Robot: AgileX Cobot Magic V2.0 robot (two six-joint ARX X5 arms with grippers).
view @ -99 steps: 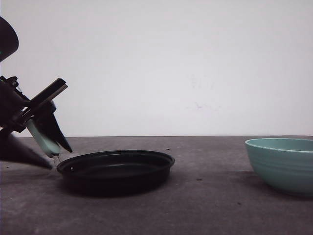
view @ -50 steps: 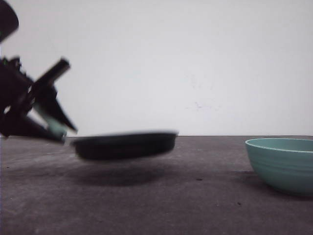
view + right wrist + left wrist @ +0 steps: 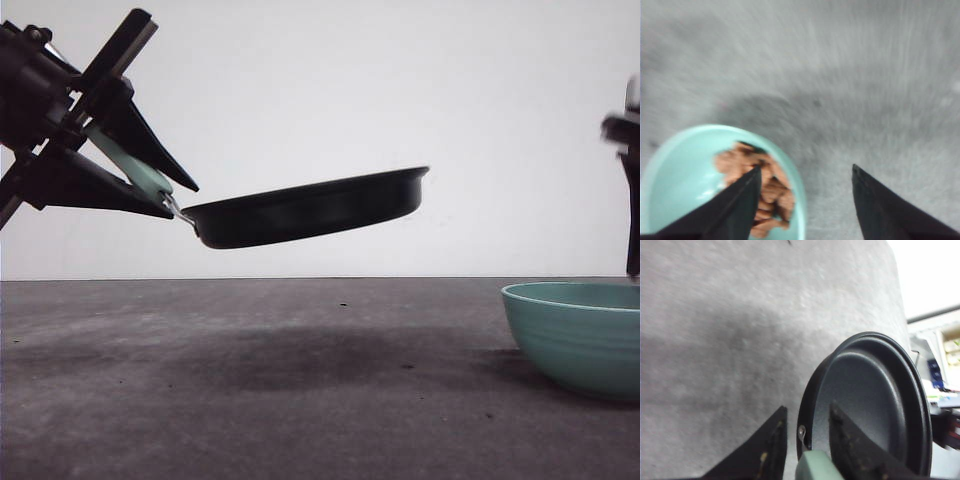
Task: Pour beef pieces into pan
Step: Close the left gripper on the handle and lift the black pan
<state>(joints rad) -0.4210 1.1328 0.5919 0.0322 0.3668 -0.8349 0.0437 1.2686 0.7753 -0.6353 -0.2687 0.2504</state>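
Note:
The black pan point(image 3: 310, 208) hangs in the air well above the table, tilted with its far rim higher. My left gripper point(image 3: 180, 200) is shut on its mint-green handle point(image 3: 135, 170). In the left wrist view the pan point(image 3: 870, 395) looks bare inside, and the handle point(image 3: 815, 467) sits between the fingers of the left gripper point(image 3: 808, 408). The beef pieces point(image 3: 765, 185) lie heaped in the teal bowl point(image 3: 680, 165). My right gripper point(image 3: 806, 167) hangs open above that bowl's rim, one finger over the beef and the other over the table. In the front view the right gripper point(image 3: 633, 250) is blurred at the right edge.
The teal ribbed bowl point(image 3: 575, 335) stands on the grey table point(image 3: 300, 400) at the right. A plain white wall closes the back. The pan's shadow falls on the table's middle.
The left gripper has lifted the pan off the table, carrying it up and to the right and tilting it. The right gripper has come into the front view above the bowl.

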